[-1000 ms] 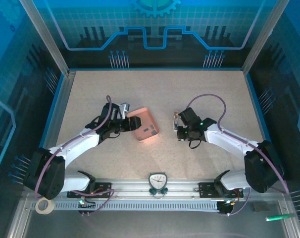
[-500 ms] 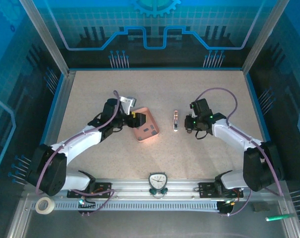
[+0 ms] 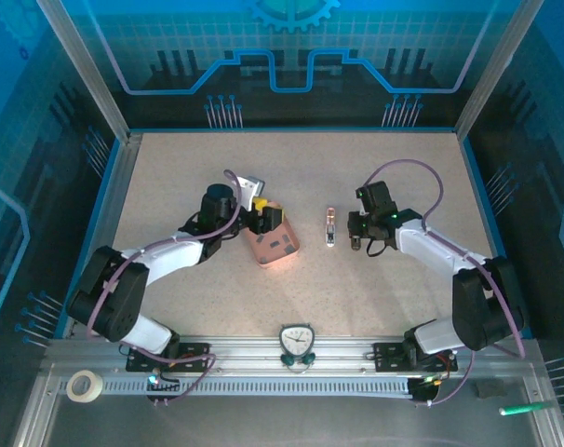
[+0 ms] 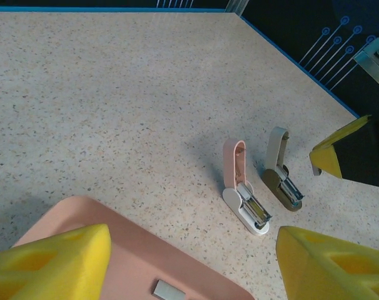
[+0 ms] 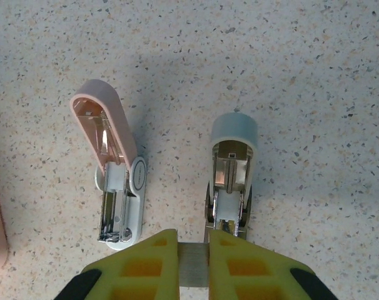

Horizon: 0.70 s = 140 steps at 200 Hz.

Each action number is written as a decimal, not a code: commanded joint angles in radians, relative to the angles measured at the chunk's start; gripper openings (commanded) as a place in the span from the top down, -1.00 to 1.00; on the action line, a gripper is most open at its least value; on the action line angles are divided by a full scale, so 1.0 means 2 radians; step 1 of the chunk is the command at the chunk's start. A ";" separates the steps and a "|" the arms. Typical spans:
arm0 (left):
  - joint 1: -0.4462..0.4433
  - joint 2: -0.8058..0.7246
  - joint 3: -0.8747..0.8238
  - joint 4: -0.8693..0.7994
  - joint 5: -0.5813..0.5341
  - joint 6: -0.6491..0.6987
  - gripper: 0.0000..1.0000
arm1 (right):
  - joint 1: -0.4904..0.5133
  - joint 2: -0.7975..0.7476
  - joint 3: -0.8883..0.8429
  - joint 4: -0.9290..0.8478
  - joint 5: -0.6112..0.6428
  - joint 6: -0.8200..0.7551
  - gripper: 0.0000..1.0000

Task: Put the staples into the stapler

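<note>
**Pink-and-white mini stapler, lid open; staples held alongside**

- Stapler (image 5: pixel 117 187): white base, pale pink lid swung back, metal channel exposed. It lies flat on the speckled beige table (image 3: pixel 291 168) at mid-table, right of the tray and just left of the right gripper.
- Grey stapler (image 5: pixel 230 178): a second mini unit, also open. It lies parallel to the first on its right, and the two are not touching.
- Staples (image 5: pixel 192 267): one short grey strip, pinched between the yellow fingertips of the right gripper (image 5: pixel 192 247) at the end of the grey stapler. Whether they touch cannot be told.
- Tray (image 3: pixel 275 250): salmon pink, left of the stapler, with a spare strip (image 4: pixel 167 289) lying inside.
- Left gripper (image 4: pixel 192 250): yellow fingers spread wide and holding nothing, poised over the tray's far edge.
</note>
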<state>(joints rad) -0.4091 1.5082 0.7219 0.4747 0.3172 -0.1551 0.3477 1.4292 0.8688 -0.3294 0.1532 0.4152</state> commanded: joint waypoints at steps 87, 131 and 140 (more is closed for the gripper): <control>-0.003 0.030 -0.031 0.113 0.016 0.014 -0.43 | -0.005 -0.001 -0.055 0.036 0.019 0.001 0.71; -0.003 0.030 -0.038 0.121 0.010 0.009 -0.43 | -0.006 0.002 -0.061 0.047 0.014 0.005 0.71; -0.003 0.029 -0.038 0.121 0.012 0.009 -0.43 | -0.006 0.002 -0.061 0.049 0.014 0.006 0.71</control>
<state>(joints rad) -0.4091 1.5589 0.6571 0.6781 0.3298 -0.1543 0.3454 1.4479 0.7570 -0.2604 0.1757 0.4114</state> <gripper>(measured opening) 0.714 0.148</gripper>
